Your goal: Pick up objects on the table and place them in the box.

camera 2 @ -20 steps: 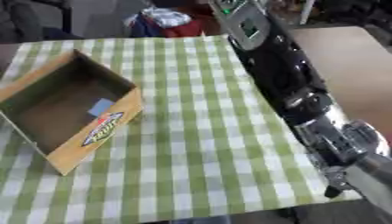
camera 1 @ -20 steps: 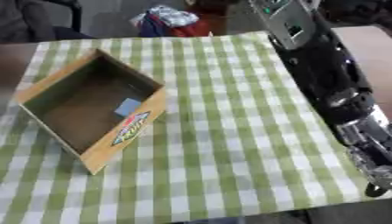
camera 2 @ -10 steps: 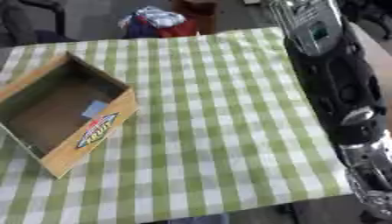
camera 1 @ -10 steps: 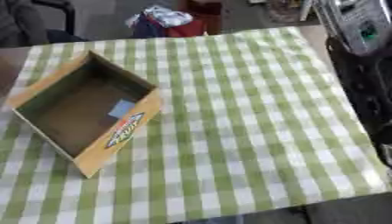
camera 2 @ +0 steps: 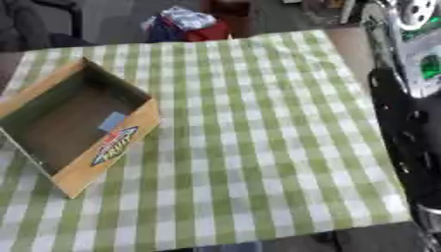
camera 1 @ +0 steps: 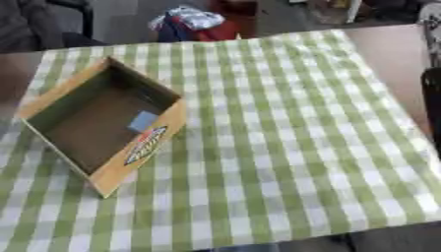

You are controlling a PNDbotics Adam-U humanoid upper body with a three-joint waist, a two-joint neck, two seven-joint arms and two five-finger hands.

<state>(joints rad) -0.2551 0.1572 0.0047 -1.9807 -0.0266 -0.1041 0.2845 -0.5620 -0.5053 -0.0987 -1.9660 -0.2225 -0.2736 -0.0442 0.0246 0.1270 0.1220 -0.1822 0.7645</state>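
The box (camera 1: 103,123) sits well left of the right arm (camera 2: 409,123), whose hand is out of view, so its fingers cannot be judged. A small blue item (camera 1: 142,121) lies inside; no loose objects show on the tablecloth (camera 1: 284,123), suggesting the task is nearly done.

Green-and-white checked cloth (camera 1: 275,128), tan box (camera 1: 129,162) holding a pale blue square (camera 1: 142,121).

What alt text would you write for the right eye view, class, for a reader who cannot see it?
An open cardboard box with a small blue patch inside sits at the left of a green-and-white checked tablecloth. The robot's black and silver right arm runs down the right edge; neither hand shows. Red and blue items lie beyond the table's far edge.
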